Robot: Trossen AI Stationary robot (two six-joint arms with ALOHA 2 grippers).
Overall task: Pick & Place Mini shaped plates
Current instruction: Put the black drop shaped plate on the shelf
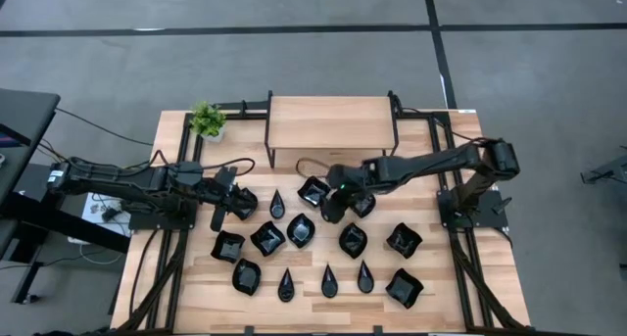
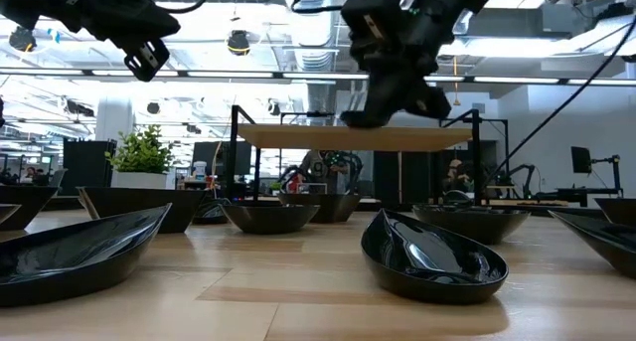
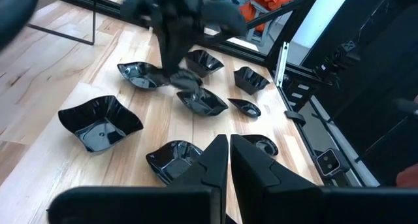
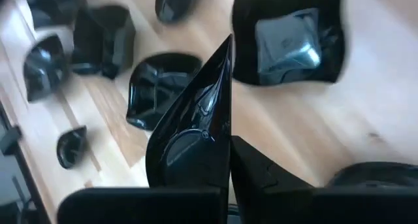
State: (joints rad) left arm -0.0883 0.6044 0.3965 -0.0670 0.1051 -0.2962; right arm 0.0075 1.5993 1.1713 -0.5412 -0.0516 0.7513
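The right hand (image 1: 335,207) pinches a glossy black teardrop-shaped mini plate (image 4: 192,129) above the light wooden counter (image 1: 186,277), mid-far among other dishes. The left hand (image 1: 217,216) hovers left, fingers pressed together, empty.

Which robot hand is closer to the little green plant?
The left gripper. It hovers just in front of the green plant at the table's back left corner; the right gripper is mid-table, holding a teardrop plate.

Glossy black teardrop plate (image 4: 192,129) in right end effector (image 4: 228,152) cut off at bottom edge; background black dishes (image 4: 98,31) blurred.
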